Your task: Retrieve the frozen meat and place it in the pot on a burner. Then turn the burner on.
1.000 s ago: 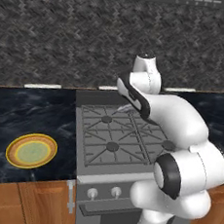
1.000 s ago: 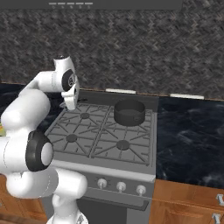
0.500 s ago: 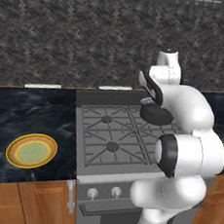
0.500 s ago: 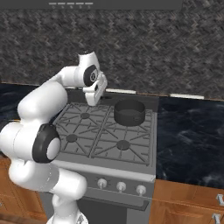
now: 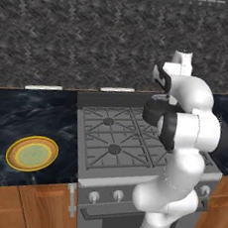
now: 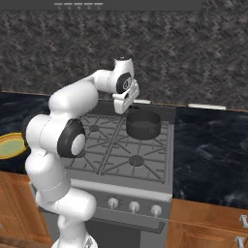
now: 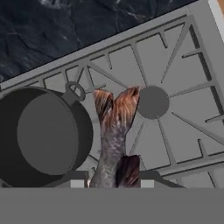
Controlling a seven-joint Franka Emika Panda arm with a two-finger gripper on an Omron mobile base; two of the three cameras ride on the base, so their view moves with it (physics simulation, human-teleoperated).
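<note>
In the left base view the white arm reaches over the stove (image 5: 133,138), well away from the yellow-rimmed green plate (image 5: 32,154) on the dark marbled counter. In the right base view the gripper (image 6: 127,104) hangs just left of the short, straight-sided dark pot (image 6: 143,124) on the far right burner. In the hand view the fingers are clamped on the frozen meat (image 7: 114,140), a tapered, fish-like piece with a forked tail; it should be carried squarely over the pot's mouth, then lowered before release.

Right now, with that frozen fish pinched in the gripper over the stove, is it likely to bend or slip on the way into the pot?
The frozen meat juts straight out from the gripper without drooping, so it is probably stiff. It is gripped at one end with the forked tail free, so it might pivot or slip. The pot is wide and open, so a small swing likely matters little.
</note>
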